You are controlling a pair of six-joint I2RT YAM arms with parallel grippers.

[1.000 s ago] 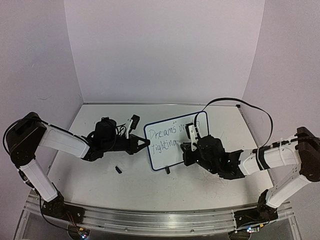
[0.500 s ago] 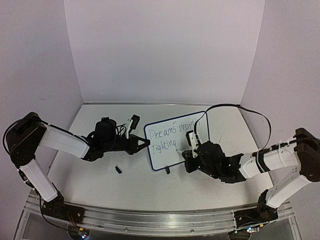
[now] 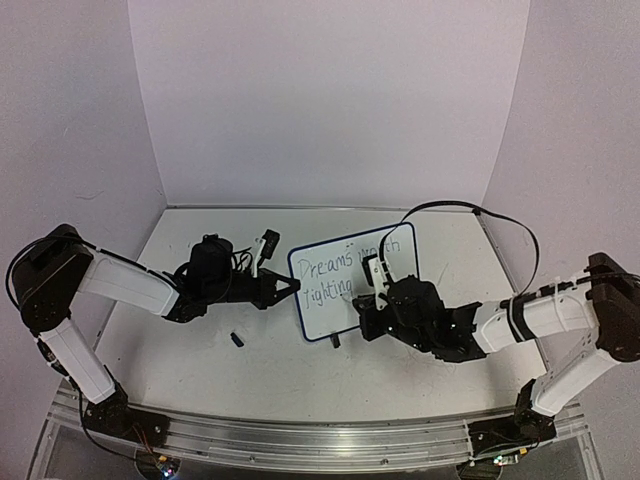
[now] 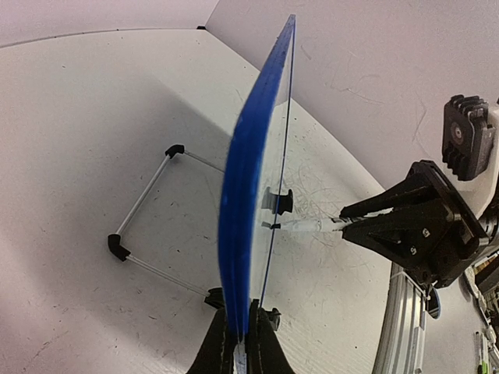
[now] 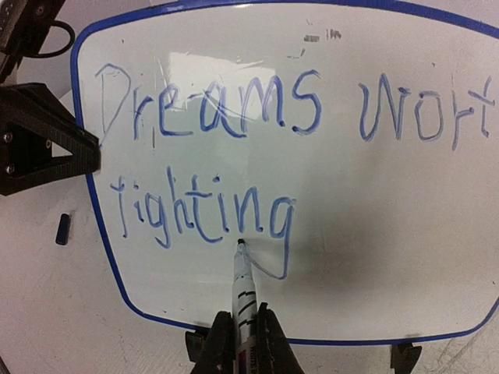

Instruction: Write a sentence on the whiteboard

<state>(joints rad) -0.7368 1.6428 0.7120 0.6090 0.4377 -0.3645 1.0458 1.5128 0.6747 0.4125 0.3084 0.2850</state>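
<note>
- The whiteboard [image 3: 352, 283] stands upright near the middle of the table [image 3: 200, 370], its written face turned toward the arms' side.
- The left gripper [image 3: 293, 286] meets the whiteboard at its left edge. Its jaws are clenched on the blue rim (the left wrist view shows the rim pinched edge-on between them).
- The right gripper [image 5: 242, 343] is in front of the whiteboard's face, low and left of centre. Its jaws are clamped around a marker [image 5: 243, 292].
- The marker points up at the whiteboard, its tip at the foot of the second line, just under the "n".
- The sentence [image 5: 234, 156] is in blue: "Dreams wort" on top, cut off at the edge of the right wrist view, and "fighting" below.
- Behind the whiteboard, a wire stand [image 4: 144, 226] with black feet rests on the table.
- A small dark cap [image 3: 238, 340] lies on the table, left of the whiteboard's lower left corner and apart from it.
</note>
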